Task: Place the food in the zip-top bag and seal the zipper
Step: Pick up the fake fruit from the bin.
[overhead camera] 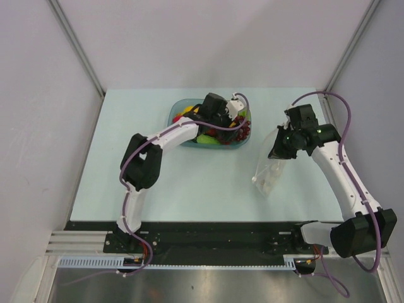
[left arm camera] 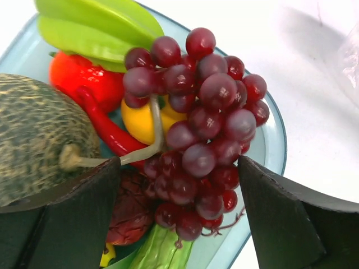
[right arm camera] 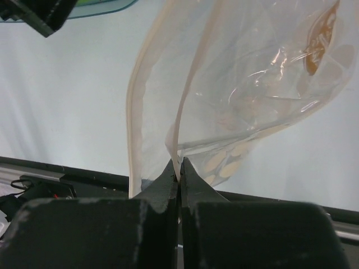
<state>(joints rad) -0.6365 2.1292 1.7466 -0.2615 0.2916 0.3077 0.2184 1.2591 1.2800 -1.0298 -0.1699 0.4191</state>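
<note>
Two risks: open left hand [left arm camera: 179, 174] may drag neighbouring fruit [left arm camera: 137, 122] with the dark red toy grape bunch [left arm camera: 216, 92]; right hand [right arm camera: 179, 168], clenched on the clear dotted plastic bag [right arm camera: 252, 84], presents a narrow mouth.

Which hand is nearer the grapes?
Left. The left hand hangs open right over the grapes in the blue bowl; the right hand is off to the side, pinching the edge of the zip-top bag.

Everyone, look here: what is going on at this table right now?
The left gripper hangs open over the grapes in the blue bowl, not yet closed on them. The right gripper is shut on one edge of the clear bag, holding it up beside the bowl. The bag looks empty.
</note>
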